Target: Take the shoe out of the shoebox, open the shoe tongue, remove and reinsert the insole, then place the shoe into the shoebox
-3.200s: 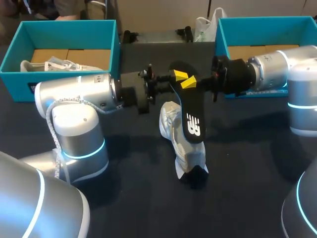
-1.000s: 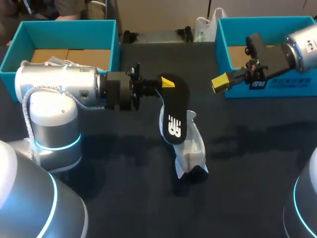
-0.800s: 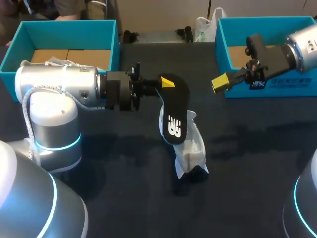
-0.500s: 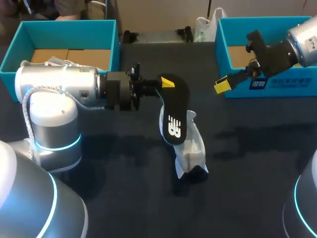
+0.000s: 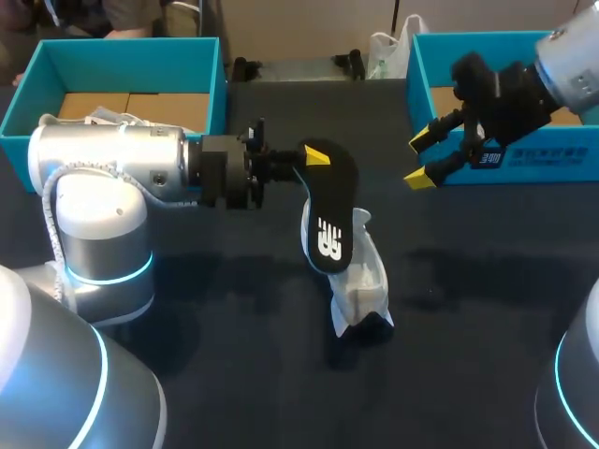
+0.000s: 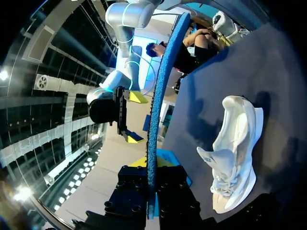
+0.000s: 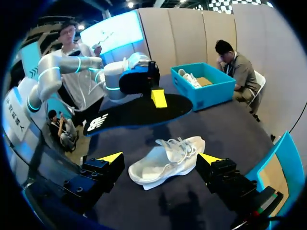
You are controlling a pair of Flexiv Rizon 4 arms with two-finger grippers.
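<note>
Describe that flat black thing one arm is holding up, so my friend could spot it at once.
Start at the dark table and find the white shoe lying in its middle. Above it, the left gripper pinches the insole by one end. It is the only thin, black, foot-shaped sheet, with a white mark.

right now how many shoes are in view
2. One shoe lies on the table below the insole in the left gripper; the other shoe sits in the left shoebox, partly behind the left arm. The right shoebox's inside is partly hidden, so it may hold more.
</note>
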